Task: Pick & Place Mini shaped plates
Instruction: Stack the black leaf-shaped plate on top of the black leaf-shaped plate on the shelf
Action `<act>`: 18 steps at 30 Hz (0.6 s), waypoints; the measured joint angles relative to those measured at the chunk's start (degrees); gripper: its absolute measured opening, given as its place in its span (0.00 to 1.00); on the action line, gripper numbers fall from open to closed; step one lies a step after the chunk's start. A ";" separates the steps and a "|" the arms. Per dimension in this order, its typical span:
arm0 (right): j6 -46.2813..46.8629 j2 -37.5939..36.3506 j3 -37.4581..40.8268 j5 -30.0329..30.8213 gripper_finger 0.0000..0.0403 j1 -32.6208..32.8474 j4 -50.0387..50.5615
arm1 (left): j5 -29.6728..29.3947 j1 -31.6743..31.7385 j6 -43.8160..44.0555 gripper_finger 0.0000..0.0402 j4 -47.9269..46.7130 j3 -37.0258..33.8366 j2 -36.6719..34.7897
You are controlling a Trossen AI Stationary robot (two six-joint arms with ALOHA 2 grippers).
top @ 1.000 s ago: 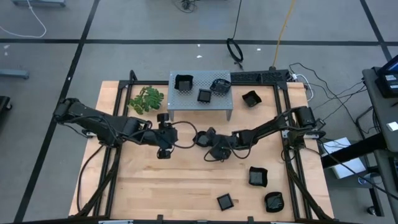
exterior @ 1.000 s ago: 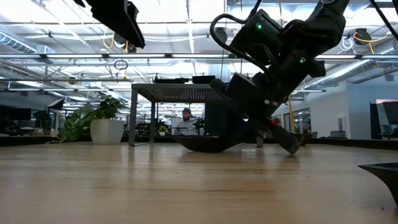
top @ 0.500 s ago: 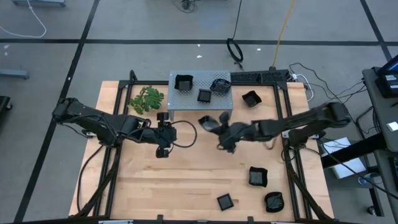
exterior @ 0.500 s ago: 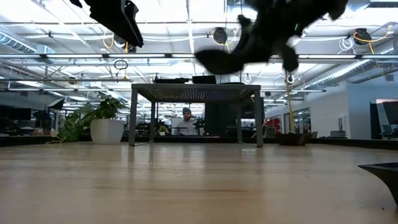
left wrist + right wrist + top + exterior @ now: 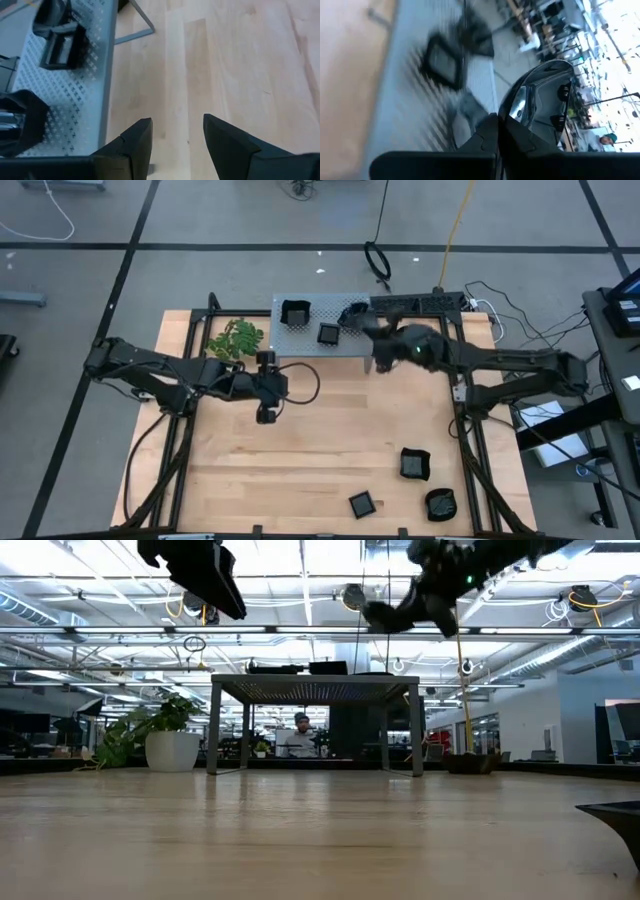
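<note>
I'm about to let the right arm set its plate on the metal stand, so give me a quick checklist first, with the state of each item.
1. Right gripper shut on the black plate: ok.
2. Plate carried clear above the table: ok.
3. Right arm over the right end of the grey stand: ok.
4. Free spot on the stand beside the three plates already there: cannot tell, the arm covers that end.
5. Left gripper open, empty and off to the side over bare wood: ok.
</note>
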State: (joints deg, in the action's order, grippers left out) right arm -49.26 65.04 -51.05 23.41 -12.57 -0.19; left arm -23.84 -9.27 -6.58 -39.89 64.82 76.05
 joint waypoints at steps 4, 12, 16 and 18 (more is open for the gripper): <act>-6.35 1.76 0.02 -4.22 0.00 -6.96 3.64 | -0.04 0.30 -0.84 0.45 0.60 0.00 0.00; -21.18 6.40 -0.04 -7.28 0.00 -13.00 1.89 | -0.65 0.75 0.63 0.45 0.71 0.00 0.00; -27.76 7.75 -0.04 -8.95 0.00 -13.01 1.97 | -0.67 1.64 1.37 0.45 0.72 0.00 0.00; -29.76 8.05 -0.04 -9.81 0.00 -13.01 1.81 | -0.71 2.25 2.09 0.45 0.72 0.00 0.00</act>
State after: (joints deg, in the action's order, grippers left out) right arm -79.02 73.09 -51.09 13.60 -25.58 1.62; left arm -24.55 -7.02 -4.49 -39.17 64.82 76.05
